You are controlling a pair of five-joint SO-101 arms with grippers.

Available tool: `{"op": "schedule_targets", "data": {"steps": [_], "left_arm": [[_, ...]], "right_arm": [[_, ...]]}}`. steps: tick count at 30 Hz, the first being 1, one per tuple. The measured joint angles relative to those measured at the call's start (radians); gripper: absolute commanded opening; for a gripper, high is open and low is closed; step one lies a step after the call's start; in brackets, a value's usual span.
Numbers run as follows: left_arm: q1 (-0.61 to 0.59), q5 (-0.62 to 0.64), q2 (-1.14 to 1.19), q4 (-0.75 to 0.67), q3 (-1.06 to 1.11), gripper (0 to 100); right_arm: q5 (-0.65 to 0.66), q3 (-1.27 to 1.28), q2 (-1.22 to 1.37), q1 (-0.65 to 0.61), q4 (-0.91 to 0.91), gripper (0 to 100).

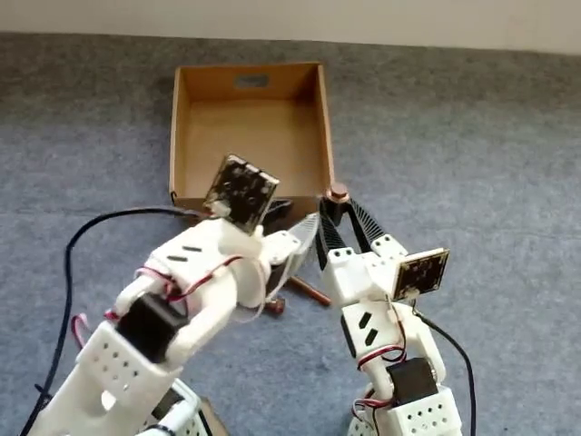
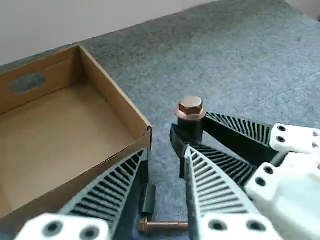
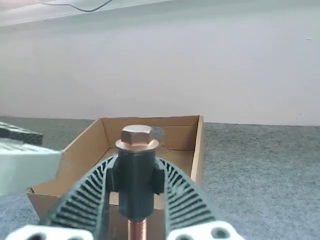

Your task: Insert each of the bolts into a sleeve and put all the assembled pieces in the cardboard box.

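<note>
One bolt [image 3: 136,137] sits in its sleeve [image 3: 134,180], clamped upright in the right tool [image 1: 339,207] beside the empty cardboard box [image 1: 250,77]. The left tool [image 2: 165,152] gapes empty over a loose bolt [image 2: 162,225] and a second sleeve [image 2: 147,199], not yet joined

Your left end effector [image 2: 165,152]: two ribbed fingers [image 2: 107,197], spread apart.
Between your fingers, on the grey desk [image 2: 240,60]: one loose sleeve [image 2: 147,198], black and short; one loose bolt [image 2: 162,225], copper, lying flat just beside it.
Just ahead of your fingertips: the other end effector [image 2: 189,129], clamped on a held sleeve [image 2: 190,132], upright, with a copper bolt head [image 2: 190,107] seated on top.
Beside your finger farther from that end effector: cardboard box [image 2: 115,102], open-topped, with an oval hand slot in one wall.
</note>
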Motion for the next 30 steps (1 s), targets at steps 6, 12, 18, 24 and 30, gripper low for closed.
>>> {"op": "schedule_targets", "data": {"steps": [6, 12, 18, 24, 30], "left_arm": [[-0.262, -0.135, -0.153, 0.034, 0.192, 13], [-0.534, -0.224, -0.281, -0.153, 0.497, 13], [-0.562, -0.232, -0.322, -0.245, 0.712, 10], [-0.56, -0.232, -0.333, -0.252, 0.763, 1], [-0.56, -0.232, -0.333, -0.252, 0.786, 1]], "right_arm": [[0.0, 0.0, 0.0, 0.0, 0.055, 0.6], [0.021, -0.02, 0.0, 0.0, 0.199, 0.6], [0.15, -0.199, 0.0, 0.0, 0.373, 0.6], [0.164, -0.371, -0.002, 0.0, 0.396, 0.6], [0.164, -0.552, 0.084, 0.0, 0.396, 0.6]]}}
